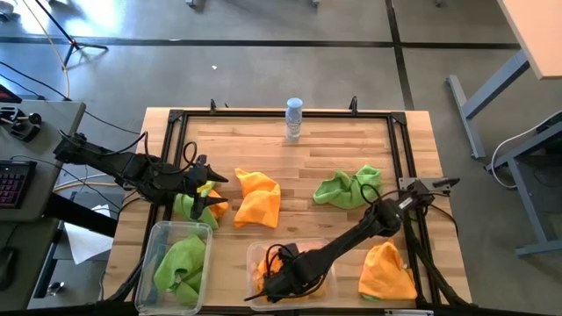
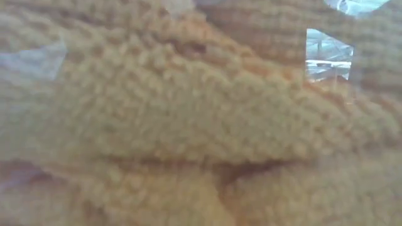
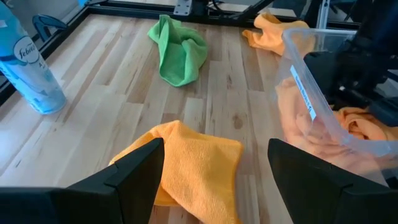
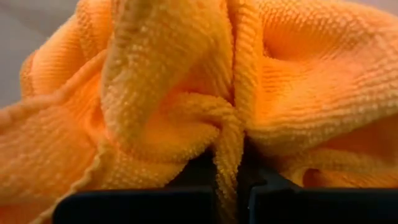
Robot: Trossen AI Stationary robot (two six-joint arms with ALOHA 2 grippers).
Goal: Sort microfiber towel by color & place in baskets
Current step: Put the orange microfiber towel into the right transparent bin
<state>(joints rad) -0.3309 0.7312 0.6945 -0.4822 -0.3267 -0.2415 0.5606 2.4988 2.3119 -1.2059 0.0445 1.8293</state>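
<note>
The right gripper [image 1: 279, 283] is down inside the wider clear plastic basket [image 1: 255, 256] at the tabletop's [image 1: 263, 145] near edge, its fingers pinched tight on a fold of the fuzzy orange microfiber towel [image 4: 205, 93] lying there. The left gripper [image 1: 204, 195] hangs with jaws spread wide, holding nothing, over a green-and-orange towel lump [image 1: 187, 205] just behind the narrower clear basket [image 1: 158, 235], which contains bright green towels [image 1: 180, 263]. Another orange towel [image 1: 257, 199], a green towel [image 1: 349, 186] and a third orange towel [image 1: 386, 272] lie loose on the wood.
</note>
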